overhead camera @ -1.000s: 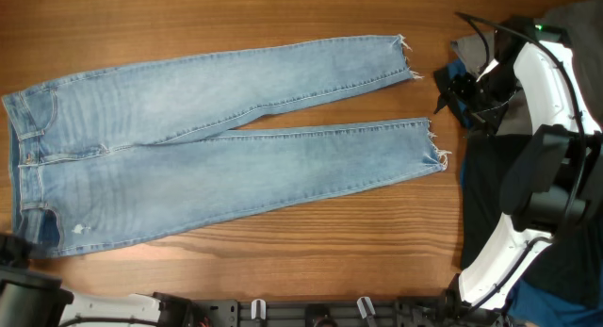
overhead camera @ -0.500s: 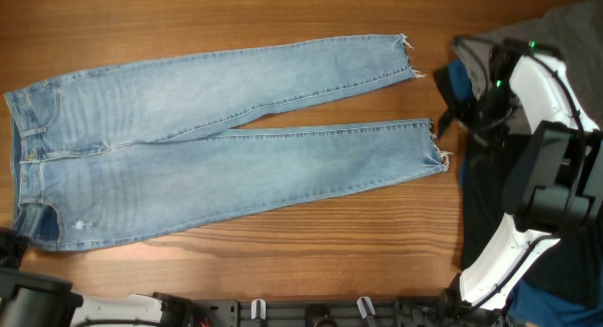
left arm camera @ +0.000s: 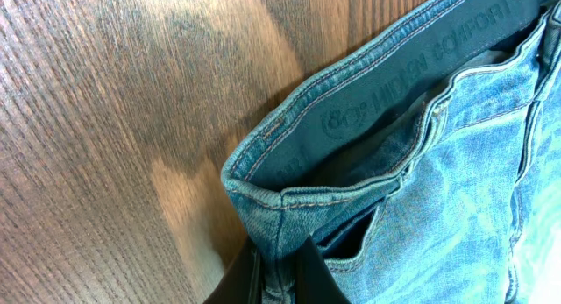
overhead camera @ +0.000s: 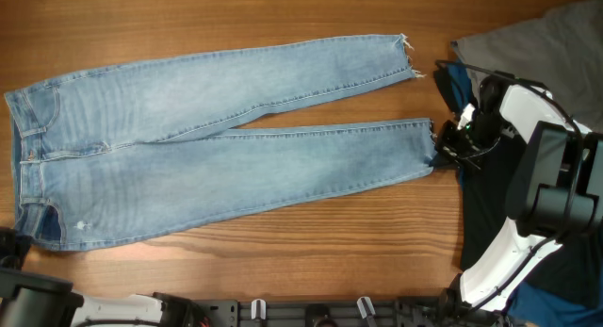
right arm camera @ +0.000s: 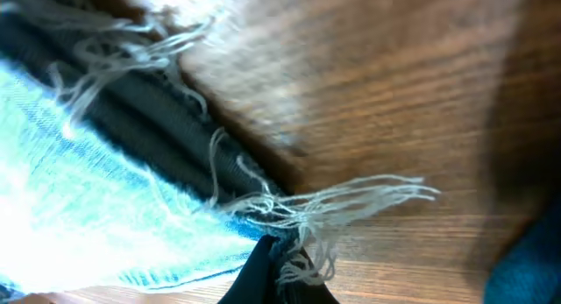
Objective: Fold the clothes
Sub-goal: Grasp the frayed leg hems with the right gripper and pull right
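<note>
The clothes, a pair of light blue jeans (overhead camera: 217,148), lie flat on the wooden table with the waist at the left and both legs running right. In the left wrist view my left gripper (left arm camera: 280,276) is shut on the near corner of the waistband (left arm camera: 263,194), denim pinched between its black fingers. At the right, my right gripper (overhead camera: 441,150) sits on the nearer leg's frayed hem. The right wrist view shows this gripper (right arm camera: 282,273) shut on the hem's corner, loose white threads (right arm camera: 351,199) trailing round it. The farther leg's hem (overhead camera: 405,58) lies free.
A heap of other cloth lies at the right: grey fabric (overhead camera: 528,40), a blue piece (overhead camera: 456,82) and black cloth (overhead camera: 485,204) under the right arm (overhead camera: 551,167). The left arm's base (overhead camera: 33,303) sits at the front left corner by the table's front rail.
My right gripper has come down from beside the farther leg's hem to the nearer leg's hem and closed on its corner. The left gripper has also closed on the waistband.
</note>
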Action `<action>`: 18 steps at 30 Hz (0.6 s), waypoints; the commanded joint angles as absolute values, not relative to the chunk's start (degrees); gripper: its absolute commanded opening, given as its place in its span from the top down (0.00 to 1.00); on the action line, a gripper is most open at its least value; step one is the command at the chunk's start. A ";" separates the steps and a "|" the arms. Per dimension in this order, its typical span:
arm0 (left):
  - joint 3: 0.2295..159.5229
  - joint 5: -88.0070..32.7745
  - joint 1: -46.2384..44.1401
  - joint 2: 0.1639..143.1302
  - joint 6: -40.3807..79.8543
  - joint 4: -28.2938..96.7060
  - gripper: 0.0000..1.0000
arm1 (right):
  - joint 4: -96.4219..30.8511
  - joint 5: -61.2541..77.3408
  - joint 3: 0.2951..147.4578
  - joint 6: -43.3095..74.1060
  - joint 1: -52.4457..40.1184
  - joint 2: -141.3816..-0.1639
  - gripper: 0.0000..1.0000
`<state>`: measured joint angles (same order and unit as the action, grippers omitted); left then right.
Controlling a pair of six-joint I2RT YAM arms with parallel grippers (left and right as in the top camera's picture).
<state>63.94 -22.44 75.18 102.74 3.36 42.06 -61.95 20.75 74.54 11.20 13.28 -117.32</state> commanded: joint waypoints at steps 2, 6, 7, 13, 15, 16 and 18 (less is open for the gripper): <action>66.89 -23.68 75.00 100.12 3.97 46.46 0.96 | -69.84 19.88 80.60 9.47 13.04 -107.53 0.95; 73.73 -10.94 75.00 93.12 13.78 56.49 0.96 | -80.25 17.17 90.43 12.84 13.04 -100.88 0.96; 75.00 -7.20 75.00 90.28 15.62 58.15 0.96 | -81.14 17.26 94.02 16.16 13.04 -99.74 0.96; 75.77 -0.30 73.45 80.66 19.79 58.89 0.96 | -62.50 26.89 100.53 30.50 11.55 -99.22 0.96; 75.77 -0.32 71.40 80.66 19.79 58.28 0.96 | -53.60 26.81 100.51 31.64 8.91 -99.70 0.96; 75.77 -0.97 70.30 80.66 19.77 56.95 0.96 | -49.67 26.04 100.51 31.97 7.27 -100.14 0.96; 75.77 -4.67 66.98 80.66 17.93 51.62 0.96 | -44.58 20.95 100.51 36.56 4.01 -102.04 0.96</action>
